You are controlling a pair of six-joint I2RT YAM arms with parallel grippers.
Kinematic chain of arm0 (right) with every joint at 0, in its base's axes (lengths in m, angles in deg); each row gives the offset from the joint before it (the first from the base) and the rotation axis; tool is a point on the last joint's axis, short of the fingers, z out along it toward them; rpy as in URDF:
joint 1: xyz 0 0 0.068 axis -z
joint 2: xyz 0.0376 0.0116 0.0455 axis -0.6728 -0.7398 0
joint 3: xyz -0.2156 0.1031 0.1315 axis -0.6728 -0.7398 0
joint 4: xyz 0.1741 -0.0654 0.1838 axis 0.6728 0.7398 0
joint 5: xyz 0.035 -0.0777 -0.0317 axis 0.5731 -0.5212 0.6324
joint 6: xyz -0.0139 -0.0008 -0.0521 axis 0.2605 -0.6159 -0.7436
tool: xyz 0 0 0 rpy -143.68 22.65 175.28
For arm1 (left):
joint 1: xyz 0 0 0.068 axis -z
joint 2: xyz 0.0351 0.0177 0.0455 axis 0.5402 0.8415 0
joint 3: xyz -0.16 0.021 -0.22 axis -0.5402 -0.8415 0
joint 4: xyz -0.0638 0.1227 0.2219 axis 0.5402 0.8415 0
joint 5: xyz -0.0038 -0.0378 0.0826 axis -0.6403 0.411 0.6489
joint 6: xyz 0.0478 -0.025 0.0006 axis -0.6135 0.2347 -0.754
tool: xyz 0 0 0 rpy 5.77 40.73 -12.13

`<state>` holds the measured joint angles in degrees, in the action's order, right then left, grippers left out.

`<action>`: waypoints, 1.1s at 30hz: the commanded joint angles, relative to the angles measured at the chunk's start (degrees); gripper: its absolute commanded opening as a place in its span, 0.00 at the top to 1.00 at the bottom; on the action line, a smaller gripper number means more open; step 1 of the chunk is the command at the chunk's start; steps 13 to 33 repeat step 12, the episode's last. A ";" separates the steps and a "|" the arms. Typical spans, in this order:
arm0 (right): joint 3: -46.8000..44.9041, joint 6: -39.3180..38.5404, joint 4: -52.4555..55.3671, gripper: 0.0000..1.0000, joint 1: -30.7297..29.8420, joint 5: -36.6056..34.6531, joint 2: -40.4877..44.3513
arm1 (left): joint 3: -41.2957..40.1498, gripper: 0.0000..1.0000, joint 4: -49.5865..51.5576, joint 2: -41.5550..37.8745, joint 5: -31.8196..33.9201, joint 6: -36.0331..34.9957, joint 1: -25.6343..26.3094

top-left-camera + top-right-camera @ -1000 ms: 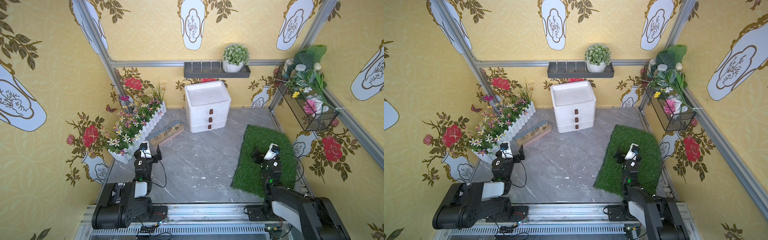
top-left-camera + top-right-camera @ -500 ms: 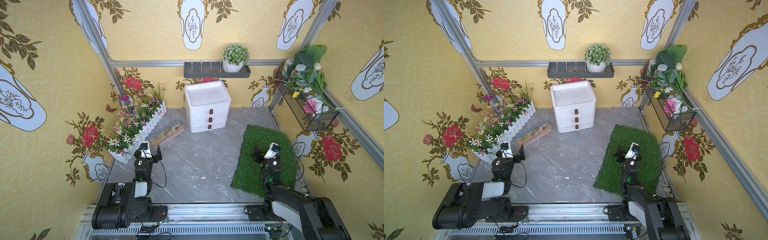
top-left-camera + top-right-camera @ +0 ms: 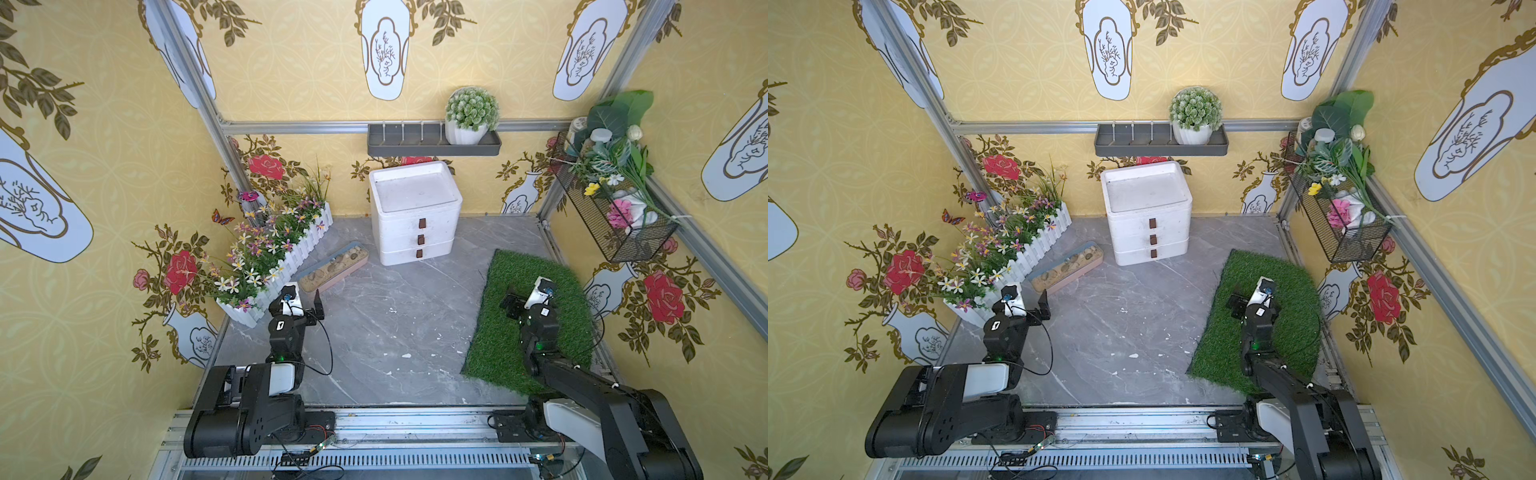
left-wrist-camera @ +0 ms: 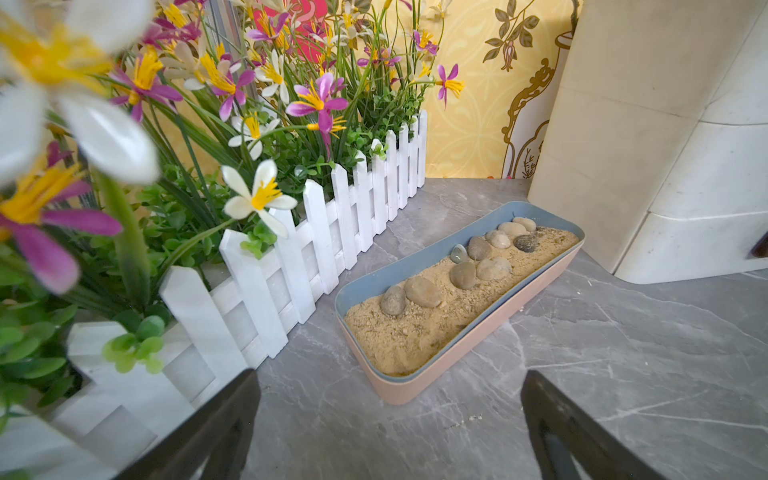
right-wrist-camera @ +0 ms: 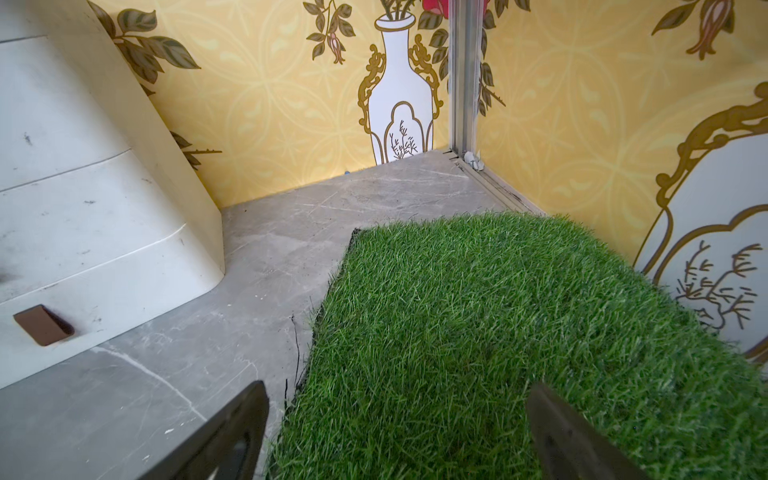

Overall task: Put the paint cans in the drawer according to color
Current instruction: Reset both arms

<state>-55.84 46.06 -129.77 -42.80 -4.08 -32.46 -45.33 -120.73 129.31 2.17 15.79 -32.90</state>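
At twelve o'clock on the grey floor, against the back wall, the white chest is standing with all three drawers pushed shut and its brown handles facing six o'clock. The paint cans are not showing in any view, so where they are lying cannot be told.

Above the chest, a shelf is carrying a potted plant. Toward ten o'clock a fenced planter is running along the wall. A sand tray with pebbles is lying just beside it, straight ahead of the left gripper and between that gripper and the chest's flank. The left gripper is hanging at eight o'clock with its jaws spread wide and nothing between them.

A grass mat is covering the floor at four o'clock. The right gripper is hovering over the mat's nine o'clock edge, likewise spread and empty. A wire basket of flowers is hanging at two o'clock.

Against a second ago, the right gripper is sitting slightly farther toward twelve o'clock. The left one is keeping its place, and both are staying spread.
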 commanded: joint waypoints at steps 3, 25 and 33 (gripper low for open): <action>-3.84 -2.50 -9.43 0.03 -2.06 -3.49 0.39 | 0.12 0.00 -1.52 0.23 -0.43 -0.38 -0.05; -4.41 -2.79 -10.82 0.03 -2.56 -4.26 0.14 | 0.16 0.00 -1.52 0.16 -0.45 -0.46 -0.08; -4.41 -2.79 -10.82 0.03 -2.56 -4.26 0.14 | 0.16 0.00 -1.52 0.16 -0.45 -0.46 -0.08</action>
